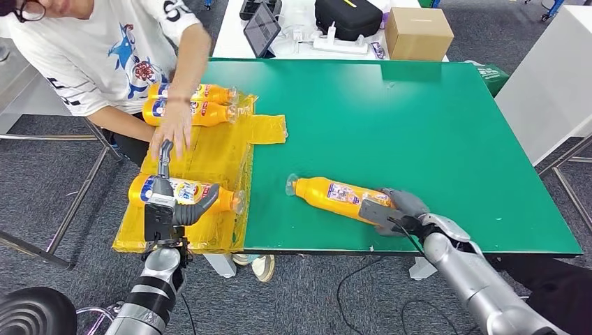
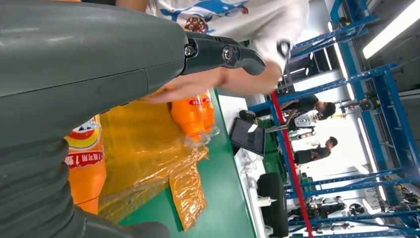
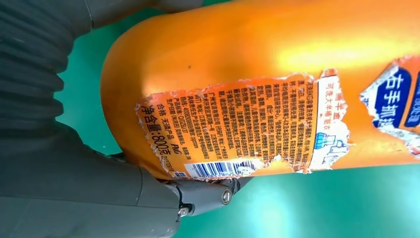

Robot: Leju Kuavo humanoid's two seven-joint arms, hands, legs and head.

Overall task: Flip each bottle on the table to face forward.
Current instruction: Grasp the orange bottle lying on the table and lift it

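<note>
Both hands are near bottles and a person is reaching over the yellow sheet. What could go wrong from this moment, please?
1. The person's hand is above the yellow sheet just beyond the left hand; a forward move might strike it.
2. The right hand holds the bottle on the green table at its base end only, so it could slip or roll while turning.
3. This bottle's label is torn and may tear further.

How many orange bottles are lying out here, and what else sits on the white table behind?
Orange bottles: 4
Cardboard box: 1
Black bag: 1
Tablet: 1
Total: 7
</note>
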